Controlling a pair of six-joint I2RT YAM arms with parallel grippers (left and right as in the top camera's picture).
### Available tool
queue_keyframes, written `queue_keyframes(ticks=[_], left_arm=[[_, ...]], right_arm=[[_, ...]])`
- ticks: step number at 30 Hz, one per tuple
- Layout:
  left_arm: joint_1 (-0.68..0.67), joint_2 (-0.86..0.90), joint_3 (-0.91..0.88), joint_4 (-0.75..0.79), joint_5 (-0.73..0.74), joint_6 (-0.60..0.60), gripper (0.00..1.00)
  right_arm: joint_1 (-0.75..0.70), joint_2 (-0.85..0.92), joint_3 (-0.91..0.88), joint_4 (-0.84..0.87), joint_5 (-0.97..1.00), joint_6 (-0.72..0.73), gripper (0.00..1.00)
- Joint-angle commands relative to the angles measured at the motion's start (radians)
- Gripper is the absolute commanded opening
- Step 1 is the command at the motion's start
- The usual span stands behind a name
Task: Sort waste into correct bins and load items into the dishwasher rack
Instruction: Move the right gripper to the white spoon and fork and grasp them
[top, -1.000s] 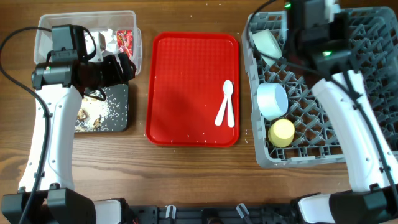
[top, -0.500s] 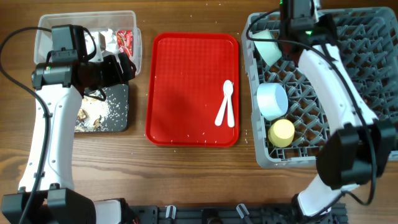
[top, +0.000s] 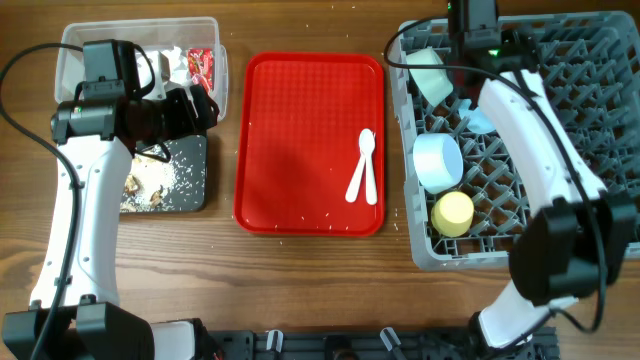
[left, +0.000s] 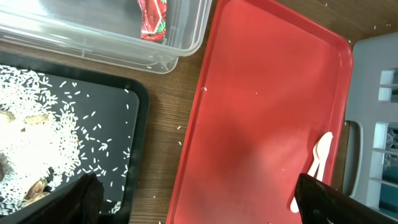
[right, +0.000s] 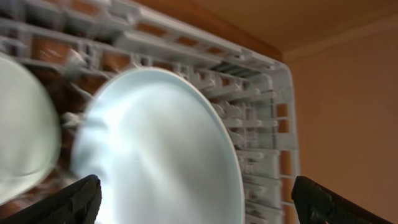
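Note:
My right gripper (right: 200, 208) is open over the far left part of the grey dishwasher rack (top: 580, 90). The pale blue plate (right: 161, 149) stands blurred between its spread fingers, free of both, beside the pale green bowl (right: 25, 143). From overhead, a sliver of the plate (top: 480, 122) shows under the right arm. A pale blue bowl (top: 437, 160) and a yellow cup (top: 452, 212) sit in the rack. The two white spoons lie on the red tray (top: 300, 130). My left gripper (left: 199, 205) hangs open and empty to the left of the red tray.
The clear tub (top: 140, 50) at the far left holds the red wrapper (top: 202, 65) and white tissue (top: 175, 62). In front of it, the black tray (top: 185, 180) carries rice and brown scraps. Loose rice grains dot the wood around the trays.
The right arm swung to the rack's far left corner. Its jaws then opened and let go of the plate. The left arm has not moved.

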Motion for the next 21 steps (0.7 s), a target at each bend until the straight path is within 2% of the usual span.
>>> queue_keyframes(ticks=[1,4,6,8,12,17,19,21], left_arm=[[0.003,-0.003,0.014,0.002,-0.005,0.005,1.0],[0.003,-0.003,0.014,0.002,-0.005,0.005,1.0],[0.003,-0.003,0.014,0.002,-0.005,0.005,1.0],[0.003,-0.002,0.014,0.002,-0.005,0.005,1.0],[0.003,-0.003,0.014,0.002,-0.005,0.005,1.0],[0.003,-0.003,0.014,0.002,-0.005,0.005,1.0],[0.003,-0.002,0.014,0.002,-0.005,0.005,1.0],[0.003,-0.003,0.014,0.002,-0.005,0.005,1.0]], right_arm=[[0.003,-0.196,0.005,-0.019,-0.243,0.163,1.0],[0.003,-0.297,0.005,-0.051,-0.57,0.312,1.0],[0.003,-0.331,0.004,-0.065,-0.807,0.332,1.0],[0.006,-0.321,0.0,-0.051,-0.927,0.411,0.98],[0.066,-0.225,-0.004,-0.089,-0.934,0.599,0.89],[0.214,-0.042,-0.004,-0.183,-0.813,0.652,0.8],[0.268,0.039,-0.004,-0.201,-0.768,0.659,0.72],[0.299,0.1,-0.004,-0.232,-0.709,0.721,0.69]])
